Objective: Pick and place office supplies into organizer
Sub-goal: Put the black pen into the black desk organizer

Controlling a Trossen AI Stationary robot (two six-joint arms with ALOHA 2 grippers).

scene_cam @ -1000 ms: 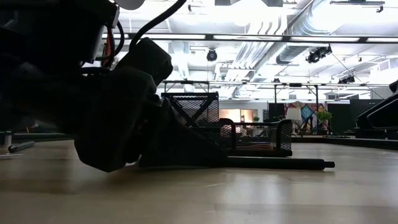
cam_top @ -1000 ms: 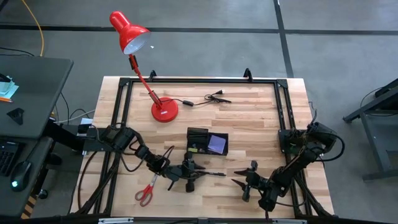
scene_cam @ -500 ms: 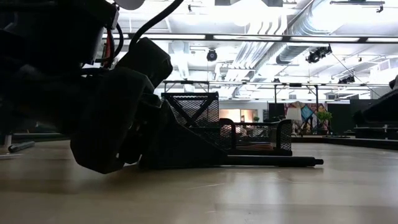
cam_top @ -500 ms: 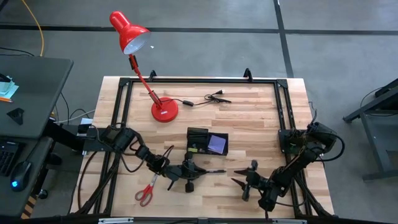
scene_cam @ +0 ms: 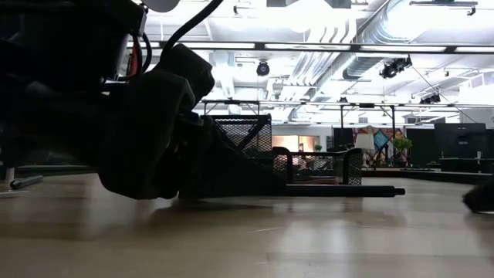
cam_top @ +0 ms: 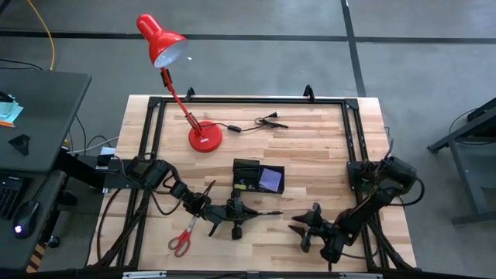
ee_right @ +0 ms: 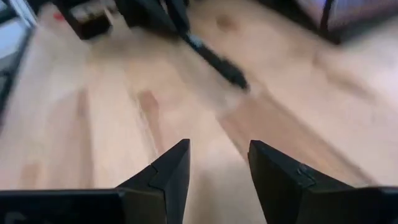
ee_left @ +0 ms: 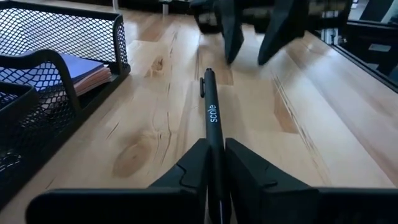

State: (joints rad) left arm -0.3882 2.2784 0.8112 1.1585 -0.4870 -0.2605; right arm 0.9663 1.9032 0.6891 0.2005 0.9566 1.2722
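Black plastic, thin and stiff: the pen (ee_left: pixel 211 118) looks light and likely slippery, best taken mid-barrel. Left gripper (ee_left: pixel 213 163) has its jaws clenched on one end, low over the counter (cam_top: pixel 325 147), just beside the organizer (cam_top: pixel 258 177). Right gripper (ee_right: pixel 216 163) waits nearby, jaws parted, empty.

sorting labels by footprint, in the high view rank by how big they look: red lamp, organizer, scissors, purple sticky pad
1. red lamp
2. organizer
3. scissors, which look nearly as large as the organizer, so that order is unsure
4. purple sticky pad, inside the organizer
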